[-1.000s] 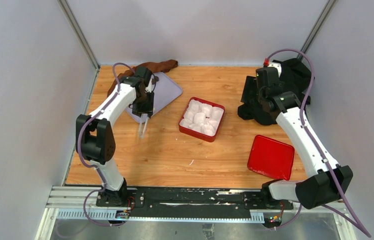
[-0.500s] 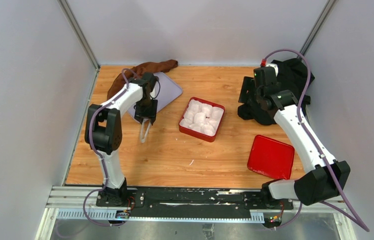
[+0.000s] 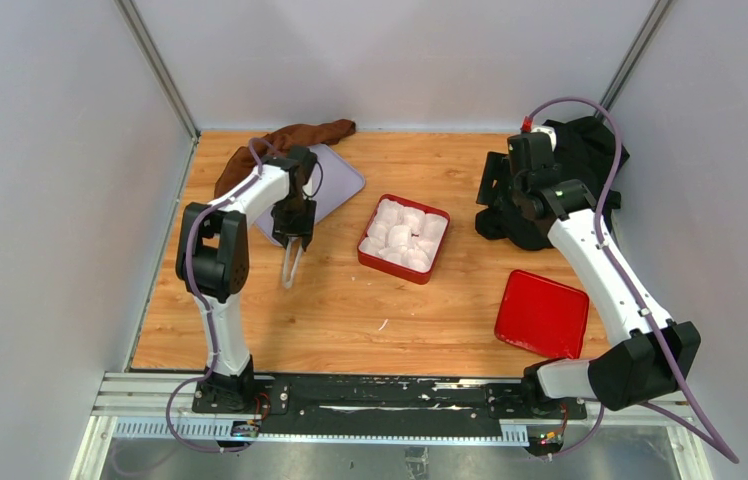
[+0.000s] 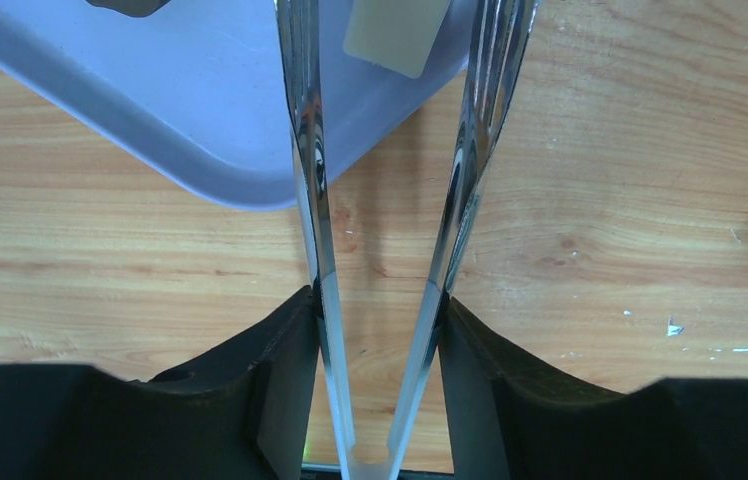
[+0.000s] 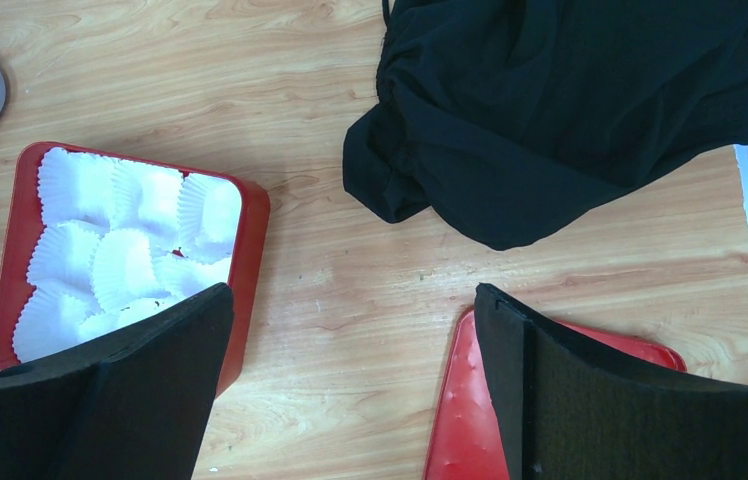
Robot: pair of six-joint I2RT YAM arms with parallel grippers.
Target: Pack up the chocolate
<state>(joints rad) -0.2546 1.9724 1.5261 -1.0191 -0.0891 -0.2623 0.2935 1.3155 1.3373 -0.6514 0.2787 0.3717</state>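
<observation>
Wooden bench (image 3: pixel 350 310), left side: left pincer (image 4: pixel 375 345), part-closed, grips tongs (image 4: pixel 310 200), blades apart. Cream chocolate (image 4: pixel 395 35) on tray (image 4: pixel 200 120) shows between the blades toward their tips. Left arm nearer. Right pincer (image 5: pixel 350 300) gapes wide, empty, far right.

Bare tabletop (image 3: pixel 350 310) ran wide along the near side, from the left wall to the red lid (image 3: pixel 542 313). In the middle the red box (image 5: pixel 253 240) of white paper cups (image 3: pixel 402 235) stood in the way. A strip of open wood lay between it and the lavender tray (image 3: pixel 340 180), and there the left tool (image 3: pixel 293 236) hung with its tongs (image 3: pixel 291 265). A black cloth (image 3: pixel 590 150) heaped the far right corner. The lane between it and the box lay clear under the spread right tool (image 5: pixel 350 390). A brown cloth (image 3: pixel 295 133) crowded the far left corner.
</observation>
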